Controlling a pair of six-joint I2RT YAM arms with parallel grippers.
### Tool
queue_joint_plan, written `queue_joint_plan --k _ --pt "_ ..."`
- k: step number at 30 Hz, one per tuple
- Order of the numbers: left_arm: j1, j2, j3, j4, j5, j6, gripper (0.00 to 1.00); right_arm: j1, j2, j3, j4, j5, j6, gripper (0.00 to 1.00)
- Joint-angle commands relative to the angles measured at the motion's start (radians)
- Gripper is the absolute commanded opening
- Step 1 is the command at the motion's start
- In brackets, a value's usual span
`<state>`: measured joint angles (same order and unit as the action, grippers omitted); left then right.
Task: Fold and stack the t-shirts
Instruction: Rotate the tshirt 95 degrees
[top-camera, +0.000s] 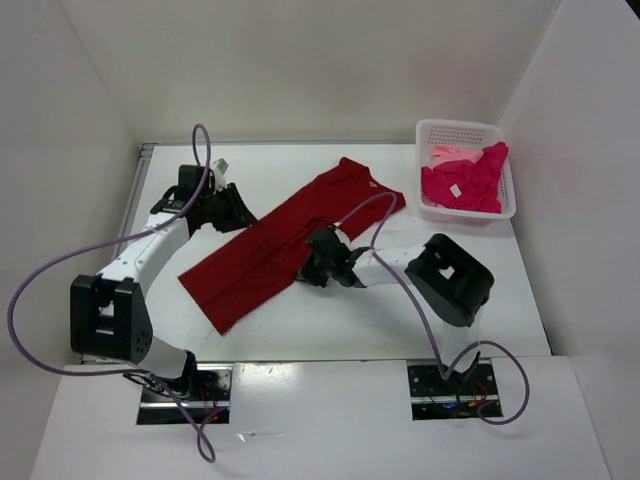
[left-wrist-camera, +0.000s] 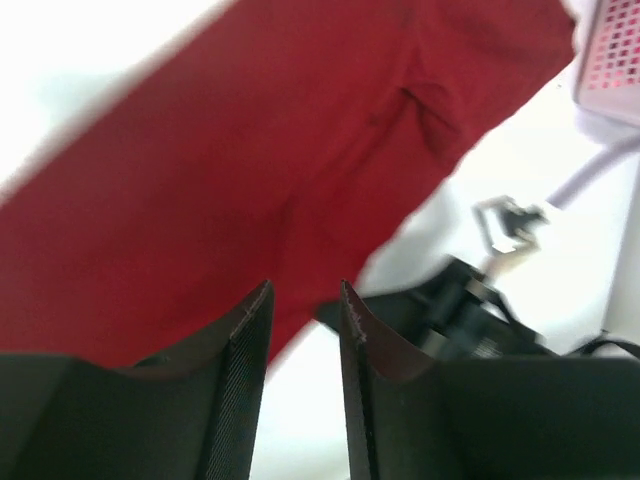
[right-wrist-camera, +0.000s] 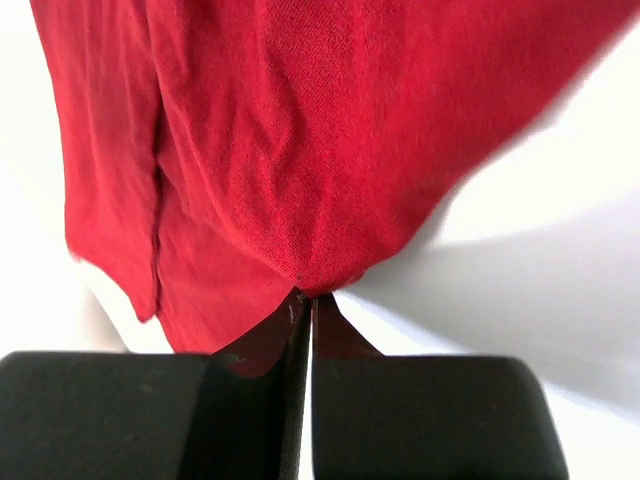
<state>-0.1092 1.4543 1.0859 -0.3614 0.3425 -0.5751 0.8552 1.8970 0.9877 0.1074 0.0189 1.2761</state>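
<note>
Upper right of the top view: the white basket (top-camera: 458, 126) holds bunched magenta-pink t-shirts (top-camera: 475, 185), with 1 pale pink t-shirt (top-camera: 450, 155) in its upper left. Centre frame, the dark red t-shirt (top-camera: 265, 255) lies stretched diagonally on the table (top-camera: 480, 300). The right gripper (right-wrist-camera: 305, 298) has its fingers pressed together, pinching the red shirt's edge. The left gripper (left-wrist-camera: 305, 300) has its fingers slightly apart with nothing between them, at that shirt's upper-left side.

A spread t-shirt (top-camera: 285, 245) is laid diagonally across mid-frame on the surface (top-camera: 400, 320), lower left to upper right. A basket (top-camera: 505, 135) is set at upper right, with bundled t-shirts (top-camera: 465, 180) piled in it. The left hand (top-camera: 235, 210) is placed just beside the spread t-shirt's upper-left edge, the right hand (top-camera: 312, 262) at its lower-right edge.
</note>
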Motion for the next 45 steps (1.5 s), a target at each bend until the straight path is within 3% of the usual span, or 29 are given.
queue_joint_plan --k 1,13,15,16,18,26,28,32,37,40,45 --pt "-0.033 0.091 0.125 0.044 -0.033 0.072 0.42 -0.056 -0.168 -0.139 -0.072 -0.002 -0.132 0.01" --pt "-0.136 0.451 0.379 0.215 0.020 0.127 0.60 -0.209 -0.436 -0.316 -0.280 -0.077 -0.292 0.02" --pt "-0.158 0.501 0.415 0.231 0.023 0.153 0.64 -0.209 -0.456 -0.323 -0.298 -0.080 -0.297 0.15" --pt "-0.170 0.538 0.434 0.237 0.017 0.165 0.66 -0.209 -0.474 -0.323 -0.307 -0.086 -0.297 0.28" --pt "-0.173 0.609 0.488 0.255 0.037 0.166 0.69 -0.209 -0.512 -0.333 -0.317 -0.086 -0.297 0.39" --pt "-0.211 0.885 0.785 0.158 0.005 0.193 0.71 -0.209 -0.564 -0.314 -0.342 -0.128 -0.297 0.41" --pt "-0.211 0.946 0.867 0.133 -0.011 0.188 0.68 -0.209 -0.586 -0.305 -0.354 -0.128 -0.297 0.41" --pt "-0.211 1.047 0.994 0.118 0.013 0.163 0.41 -0.212 -0.618 -0.303 -0.368 -0.128 -0.297 0.42" --pt "-0.221 1.095 1.057 0.133 0.071 0.153 0.14 -0.237 -0.617 -0.296 -0.374 -0.128 -0.307 0.42" --pt "-0.213 1.085 1.066 0.155 0.038 0.144 0.01 -0.262 -0.582 -0.287 -0.364 -0.146 -0.325 0.42" --pt "-0.098 1.023 1.025 0.178 -0.033 0.118 0.00 -0.283 -0.552 -0.260 -0.353 -0.157 -0.348 0.42"
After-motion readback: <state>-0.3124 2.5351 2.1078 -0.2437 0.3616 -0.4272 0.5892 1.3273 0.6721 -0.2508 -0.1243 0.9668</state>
